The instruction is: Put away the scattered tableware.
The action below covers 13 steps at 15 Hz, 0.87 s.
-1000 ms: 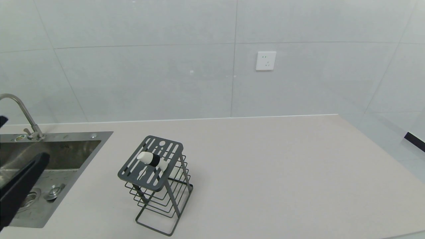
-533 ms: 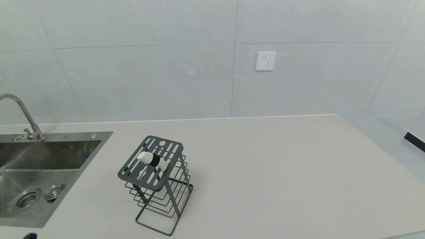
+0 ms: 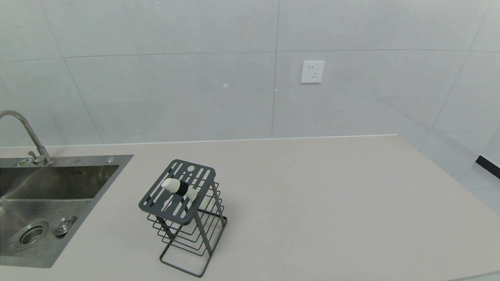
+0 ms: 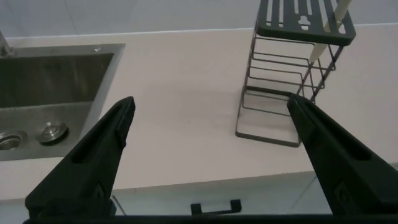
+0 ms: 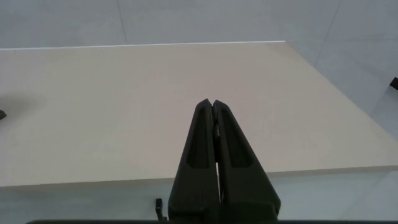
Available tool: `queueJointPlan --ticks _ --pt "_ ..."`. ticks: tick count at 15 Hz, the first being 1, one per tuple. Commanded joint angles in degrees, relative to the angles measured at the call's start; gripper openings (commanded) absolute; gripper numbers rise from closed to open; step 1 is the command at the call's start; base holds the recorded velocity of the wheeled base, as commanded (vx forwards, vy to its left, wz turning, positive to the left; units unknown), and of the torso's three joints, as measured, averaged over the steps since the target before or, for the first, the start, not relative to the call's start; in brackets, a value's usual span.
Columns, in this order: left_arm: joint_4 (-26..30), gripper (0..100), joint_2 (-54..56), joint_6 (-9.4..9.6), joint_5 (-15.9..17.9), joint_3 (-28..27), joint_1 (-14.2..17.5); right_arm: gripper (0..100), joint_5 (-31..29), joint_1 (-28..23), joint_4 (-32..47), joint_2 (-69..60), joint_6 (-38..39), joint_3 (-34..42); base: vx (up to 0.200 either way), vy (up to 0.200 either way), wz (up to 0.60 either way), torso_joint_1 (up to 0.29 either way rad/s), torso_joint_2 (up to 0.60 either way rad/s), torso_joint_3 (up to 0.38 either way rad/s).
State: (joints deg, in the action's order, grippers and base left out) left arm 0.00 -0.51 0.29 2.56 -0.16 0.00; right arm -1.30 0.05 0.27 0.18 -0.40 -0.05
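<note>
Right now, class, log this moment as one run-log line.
left gripper: open | right gripper: shut, empty | white-handled utensil: slotted in rack

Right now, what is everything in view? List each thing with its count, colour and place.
rack: one, dark grey wire, on the counter beside the sink
utensil: one, white handle with a black band, standing in a slot of the rack's top
counter: one, beige, against the tiled wall
sink: one, steel, set into the counter's left end
faucet: one, steel, behind the sink
wall socket: one, white, on the wall
left gripper: black, open, facing the rack
right gripper: black, shut, over bare counter
</note>
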Motion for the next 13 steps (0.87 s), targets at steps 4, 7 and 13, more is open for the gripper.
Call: queueJointPlan --ticks 4,7,13 --pt "0.0 100 0.5 -0.47 0.3 0.2 0.0 0 0.3 0.0 0.0 0.1 0.0 0.0 0.000 0.000 0.00 0.000 0.00 0.000" --pt "0.0 100 0.5 -0.47 0.3 0.2 0.0 0 0.2 0.0 0.0 0.1 0.1 0.0 0.000 0.000 0.00 0.000 0.00 0.000" --pt "0.0 100 0.5 -0.47 0.3 0.2 0.0 0 0.2 0.0 0.1 0.1 0.1 0.0 0.000 0.000 0.00 0.000 0.00 0.000"
